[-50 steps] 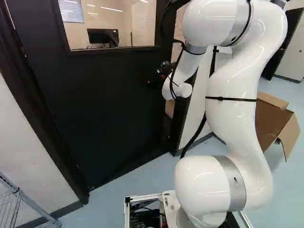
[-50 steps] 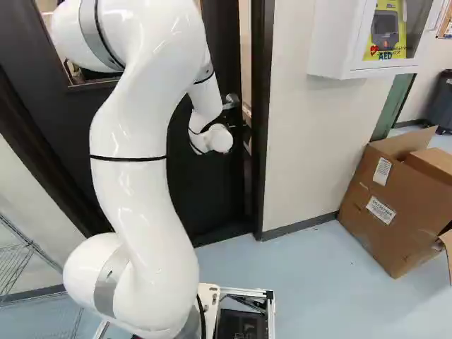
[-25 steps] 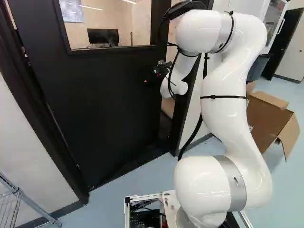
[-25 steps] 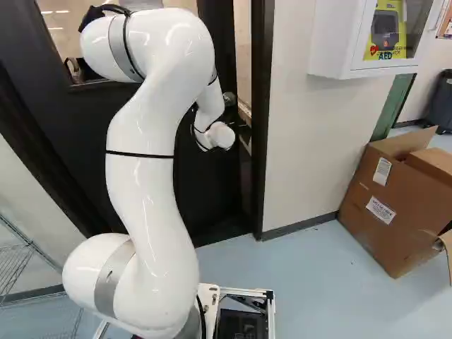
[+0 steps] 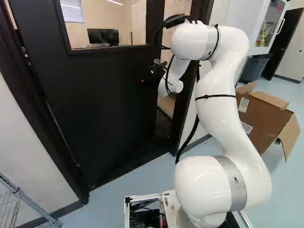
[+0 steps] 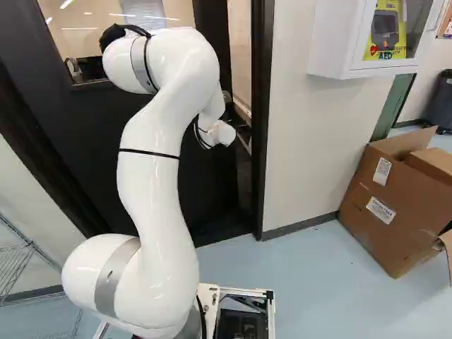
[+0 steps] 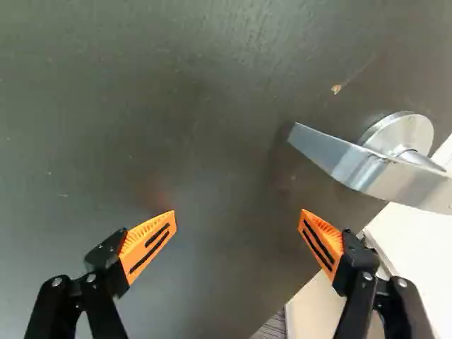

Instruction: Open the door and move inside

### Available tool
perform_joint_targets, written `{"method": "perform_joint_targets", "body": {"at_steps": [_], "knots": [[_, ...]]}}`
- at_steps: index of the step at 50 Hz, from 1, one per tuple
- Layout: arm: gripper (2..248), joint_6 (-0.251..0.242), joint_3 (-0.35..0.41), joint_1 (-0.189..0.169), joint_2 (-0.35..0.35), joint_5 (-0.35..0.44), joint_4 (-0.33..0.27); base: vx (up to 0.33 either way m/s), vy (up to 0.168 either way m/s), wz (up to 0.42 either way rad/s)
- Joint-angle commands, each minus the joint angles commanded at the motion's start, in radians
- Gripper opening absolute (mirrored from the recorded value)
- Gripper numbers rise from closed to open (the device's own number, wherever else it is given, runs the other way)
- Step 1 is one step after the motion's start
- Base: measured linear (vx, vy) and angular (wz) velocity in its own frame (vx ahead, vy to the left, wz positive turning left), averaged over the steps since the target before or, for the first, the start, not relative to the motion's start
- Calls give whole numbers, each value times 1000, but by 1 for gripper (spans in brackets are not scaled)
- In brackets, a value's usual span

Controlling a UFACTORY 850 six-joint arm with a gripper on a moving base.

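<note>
Black door [image 5: 104, 104] stands ajar, a gap [image 6: 241, 56] between its free edge and the frame [image 6: 262, 127]. Fingers [image 7: 147, 246] spread apart near the lever [image 7: 360, 169]. The arm [image 5: 213, 114] partly hides the gap.

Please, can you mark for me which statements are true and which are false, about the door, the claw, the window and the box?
1. The claw is open. True.
2. The handle is gripped by the claw. False: the handle is off to one side, outside the fingers.
3. The door is fully shut. False: it stands ajar, with a gap between its handle side and the frame.
4. A dark monitor is visible through the window. True.
5. All flaps of the cardboard box are folded shut. False: the cardboard box has flaps standing open.
</note>
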Motion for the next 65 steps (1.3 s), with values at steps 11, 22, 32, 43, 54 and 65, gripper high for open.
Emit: {"method": "perform_joint_targets", "body": {"at_steps": [11, 22, 32, 43, 54, 65], "knots": [[247, 0, -80, 12, -56, 0, -27, 0, 0, 0], [247, 0, -165, 23, -114, 0, -54, 0, 0, 0], [247, 0, -243, 33, -168, 0, -77, 0, 0, 0], [247, 0, -292, 41, -200, 0, -90, 0, 0, 0], [247, 0, -298, 42, -204, 0, -91, 0, 0, 0], [247, 0, -263, 43, -181, 0, -87, 0, 0, 0]]}}
